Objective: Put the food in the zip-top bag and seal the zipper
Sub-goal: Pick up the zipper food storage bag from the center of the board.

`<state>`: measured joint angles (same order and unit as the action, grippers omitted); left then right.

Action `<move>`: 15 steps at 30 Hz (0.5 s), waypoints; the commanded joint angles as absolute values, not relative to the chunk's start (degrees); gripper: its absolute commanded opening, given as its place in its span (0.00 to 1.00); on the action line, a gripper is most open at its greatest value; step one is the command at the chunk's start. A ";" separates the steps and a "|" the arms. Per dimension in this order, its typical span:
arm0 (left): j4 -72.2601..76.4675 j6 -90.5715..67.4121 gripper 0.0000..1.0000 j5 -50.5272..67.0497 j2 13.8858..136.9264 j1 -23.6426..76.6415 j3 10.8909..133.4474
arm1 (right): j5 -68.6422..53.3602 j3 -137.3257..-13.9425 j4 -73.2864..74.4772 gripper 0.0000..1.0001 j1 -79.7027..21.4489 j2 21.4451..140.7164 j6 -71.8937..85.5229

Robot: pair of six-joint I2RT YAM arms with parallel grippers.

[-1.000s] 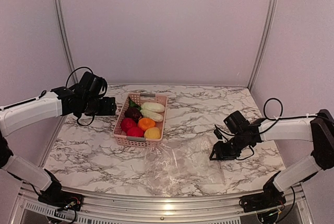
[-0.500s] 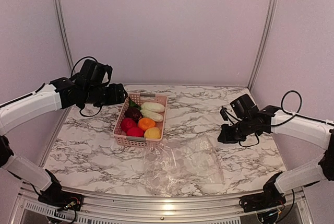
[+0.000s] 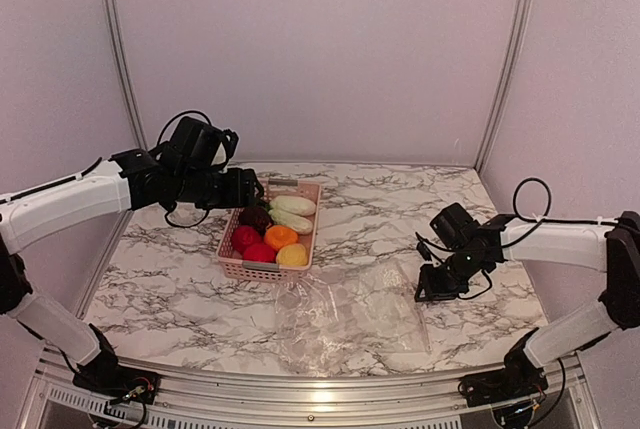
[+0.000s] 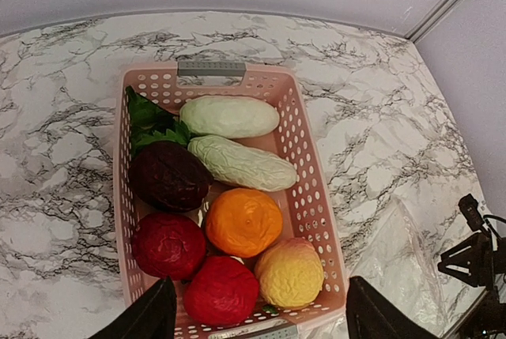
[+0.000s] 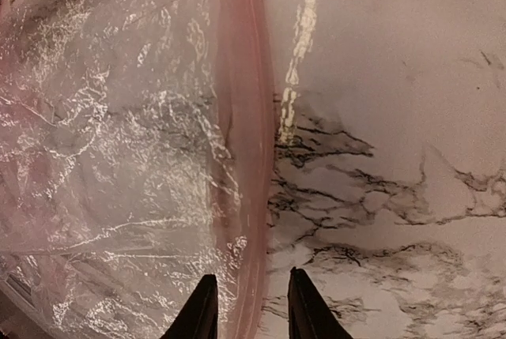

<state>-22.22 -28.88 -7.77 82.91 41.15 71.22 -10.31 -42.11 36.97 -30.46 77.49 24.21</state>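
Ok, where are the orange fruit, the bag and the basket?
orange fruit point(image 4: 243, 222): left wrist view, its middle.
bag point(image 5: 118, 165): right wrist view, crinkled film.
basket point(image 4: 310, 189): left wrist view, right side wall.

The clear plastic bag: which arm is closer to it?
Right. The right fingers sit over the bag's edge; the left fingers are above the pink basket, beyond the bag.

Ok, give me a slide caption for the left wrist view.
Left fingers, spread wide, hover over the pink basket of toy fruits and vegetables on marble table.

Food point(image 4: 237, 220) in basket point(image 4: 307, 167), bag point(image 3: 345, 314) perhaps touching
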 commanded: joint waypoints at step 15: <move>-22.81 -26.41 0.75 -8.22 86.61 42.54 76.00 | 0.86 -52.99 43.48 0.00 -29.66 80.04 20.71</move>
